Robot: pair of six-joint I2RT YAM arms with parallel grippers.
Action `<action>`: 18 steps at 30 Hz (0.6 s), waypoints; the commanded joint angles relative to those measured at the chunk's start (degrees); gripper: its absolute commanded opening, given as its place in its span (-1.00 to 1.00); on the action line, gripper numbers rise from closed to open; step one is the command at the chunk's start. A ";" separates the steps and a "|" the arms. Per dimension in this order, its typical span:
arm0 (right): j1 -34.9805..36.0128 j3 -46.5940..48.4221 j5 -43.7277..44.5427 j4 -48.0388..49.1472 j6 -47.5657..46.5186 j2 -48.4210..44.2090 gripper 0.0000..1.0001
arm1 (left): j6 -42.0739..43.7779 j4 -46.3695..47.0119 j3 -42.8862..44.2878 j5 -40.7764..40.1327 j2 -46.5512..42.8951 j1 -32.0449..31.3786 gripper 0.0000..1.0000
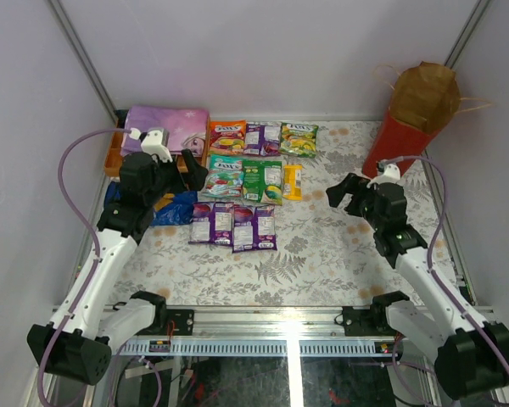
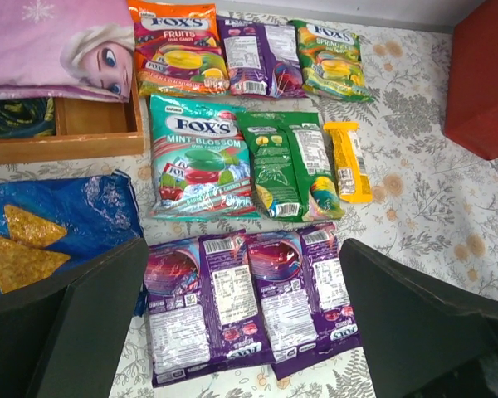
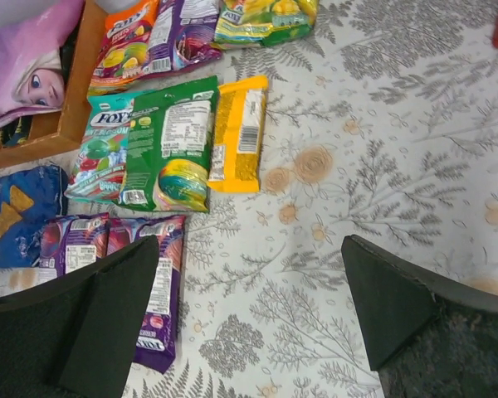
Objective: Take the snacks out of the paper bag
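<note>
Several snack packets [image 1: 253, 180] lie flat in rows on the table, purple, green, orange and yellow. Purple packets [image 2: 245, 303] sit right below my left gripper [image 2: 241, 315], which is open and empty. The blue Doritos bag [image 1: 171, 209] lies left of the rows, under the left arm. The red paper bag [image 1: 411, 119] stands upright at the far right, its brown inside showing. My right gripper [image 1: 346, 194] is open and empty over bare table [image 3: 315, 315], between the packets and the bag. Only a red corner of the bag [image 2: 485, 75] shows in the left wrist view.
An orange wooden tray [image 1: 114, 157] with a folded purple-pink cloth [image 1: 170, 125] on it stands at the back left. White walls close the back and sides. The floral tablecloth [image 1: 322, 263] covers the whole table.
</note>
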 commanded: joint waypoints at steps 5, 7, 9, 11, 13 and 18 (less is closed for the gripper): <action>0.35 -6.71 6.13 1.47 1.83 -6.82 0.98 | 1.13 7.72 -3.84 -4.00 -4.14 0.44 0.99; 0.37 -6.68 6.39 1.82 1.76 -6.23 0.98 | 1.39 8.28 -4.34 -6.12 -4.98 0.42 0.99; 0.38 -6.58 6.18 2.76 1.85 -4.99 0.99 | 1.74 8.25 -4.60 -7.98 -5.76 0.41 0.99; 0.39 -6.15 5.94 3.51 1.72 -3.30 0.99 | 1.93 8.41 -4.90 -8.94 -6.49 0.51 0.99; 0.39 -5.39 6.69 2.99 1.19 -2.06 0.98 | 2.18 9.11 -5.25 -9.50 -7.07 0.50 0.99; 0.36 -6.80 4.37 5.50 0.07 -4.08 0.99 | 2.31 9.35 -5.02 -8.92 -6.91 0.47 0.99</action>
